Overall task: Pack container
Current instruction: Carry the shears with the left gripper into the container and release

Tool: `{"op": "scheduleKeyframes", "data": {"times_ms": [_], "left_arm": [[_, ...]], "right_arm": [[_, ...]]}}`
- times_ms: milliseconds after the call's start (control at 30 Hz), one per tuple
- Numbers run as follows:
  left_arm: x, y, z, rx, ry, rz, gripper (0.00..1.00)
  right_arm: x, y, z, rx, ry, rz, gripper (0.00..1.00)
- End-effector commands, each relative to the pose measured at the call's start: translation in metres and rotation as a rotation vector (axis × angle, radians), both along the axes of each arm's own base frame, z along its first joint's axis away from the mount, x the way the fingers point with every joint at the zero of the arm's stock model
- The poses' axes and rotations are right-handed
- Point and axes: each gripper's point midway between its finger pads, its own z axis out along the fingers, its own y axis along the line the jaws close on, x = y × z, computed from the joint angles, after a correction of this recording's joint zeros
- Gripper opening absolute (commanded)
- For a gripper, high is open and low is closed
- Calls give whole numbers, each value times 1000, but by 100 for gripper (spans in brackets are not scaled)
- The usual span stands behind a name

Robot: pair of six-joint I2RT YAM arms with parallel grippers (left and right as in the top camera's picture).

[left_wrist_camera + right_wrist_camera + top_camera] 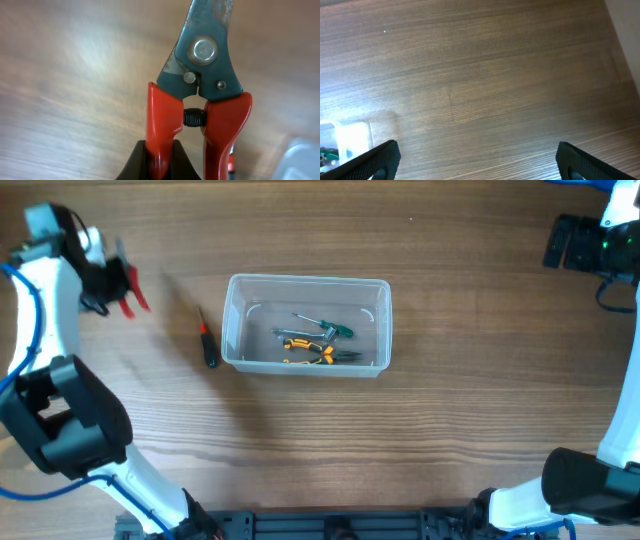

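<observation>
The clear plastic container (308, 325) stands at the table's middle. Inside lie a green-handled screwdriver (326, 326) and orange-handled pliers (310, 350). My left gripper (110, 285) is at the far left, raised above the table, shut on red-handled pruning shears (131, 288). In the left wrist view its black fingers (160, 162) clamp one red handle of the shears (200, 100). A red-and-black screwdriver (206, 340) lies on the table just left of the container. My right gripper (477, 157) is open and empty at the far right; the container's corner (345, 137) shows at that view's left edge.
The table is bare wood. The right arm's base (437, 523) sits at the front right corner. The left arm's body (70, 420) stands along the left edge.
</observation>
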Motion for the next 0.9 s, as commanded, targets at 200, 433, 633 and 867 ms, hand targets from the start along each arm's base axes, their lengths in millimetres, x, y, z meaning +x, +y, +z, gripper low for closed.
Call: {"op": "scheduleKeyframes", "data": {"times_ms": [200, 433, 633, 867], "left_arm": [[19, -109, 116, -169, -288, -265, 4], [-9, -228, 109, -277, -180, -517, 4], [-50, -295, 98, -295, -57, -674, 4], [-70, -321, 77, -85, 10, -869, 4]], "right_arm": [[1, 1, -1, 8, 0, -1, 100], [1, 1, -1, 8, 0, -1, 100], [1, 1, -1, 8, 0, -1, 100], [1, 1, -1, 8, 0, -1, 100]]}}
